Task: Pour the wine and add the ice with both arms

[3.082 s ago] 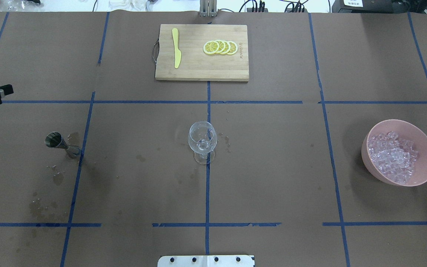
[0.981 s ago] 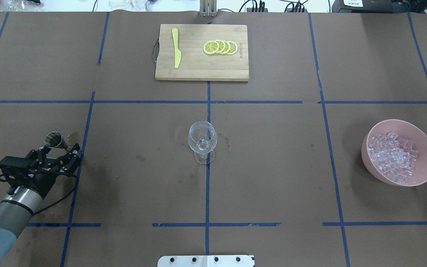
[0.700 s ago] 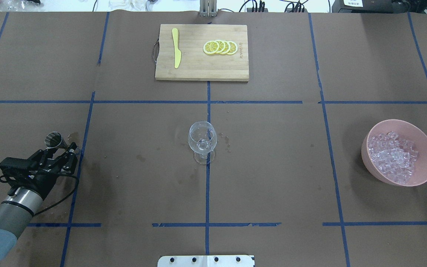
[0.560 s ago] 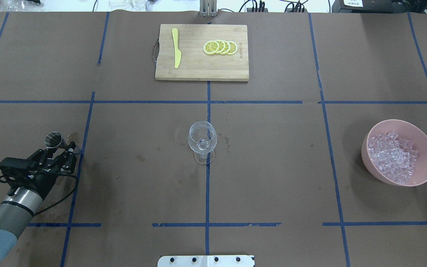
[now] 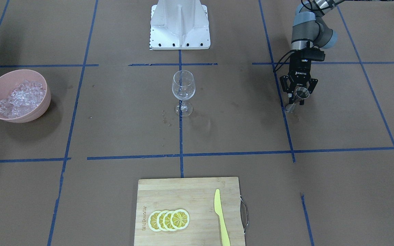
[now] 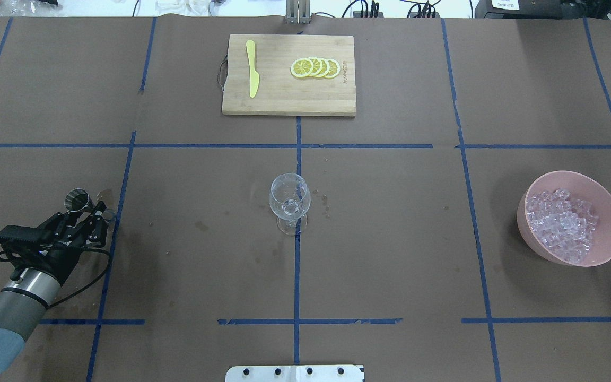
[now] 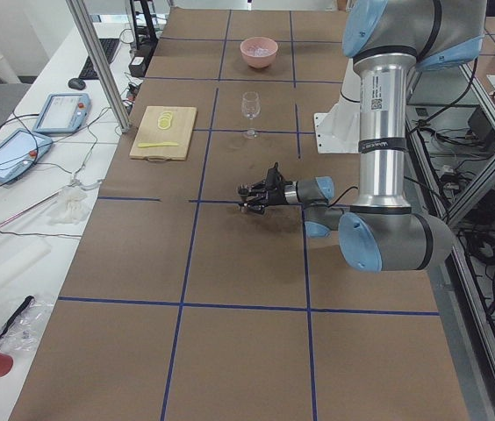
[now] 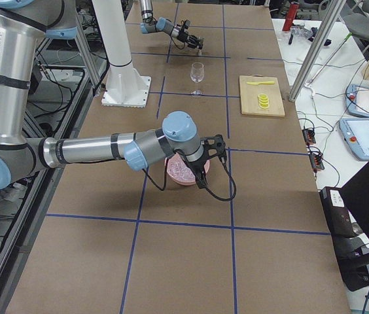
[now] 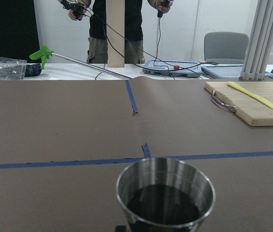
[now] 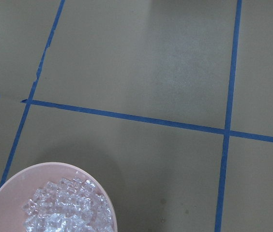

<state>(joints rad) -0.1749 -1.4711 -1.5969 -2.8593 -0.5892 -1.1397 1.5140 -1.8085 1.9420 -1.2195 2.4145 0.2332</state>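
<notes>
A steel jigger point(image 6: 76, 200) with dark liquid point(image 9: 164, 204) stands on the table at the left. My left gripper point(image 6: 96, 212) reaches in low from the near left, its fingers part open around the jigger's waist; it also shows in the front view point(image 5: 299, 97). An empty clear wine glass point(image 6: 289, 199) stands upright at the table's centre. The ice point(image 6: 563, 223) fills a pink bowl point(image 6: 523, 223) at the right. My right gripper point(image 8: 218, 147) shows only in the right side view, above the bowl's far edge; I cannot tell whether it is open or shut.
A wooden cutting board point(image 6: 284, 95) at the far centre carries a yellow knife point(image 6: 252, 69) and lemon slices point(image 6: 316, 68). The white pedestal point(image 5: 180, 24) stands at the robot's edge. Wet spots mark the paper around the jigger and glass.
My left arm came in from the left to the jigger, and its fingers narrowed around the jigger's waist. The jigger, glass and bowl have not moved.
</notes>
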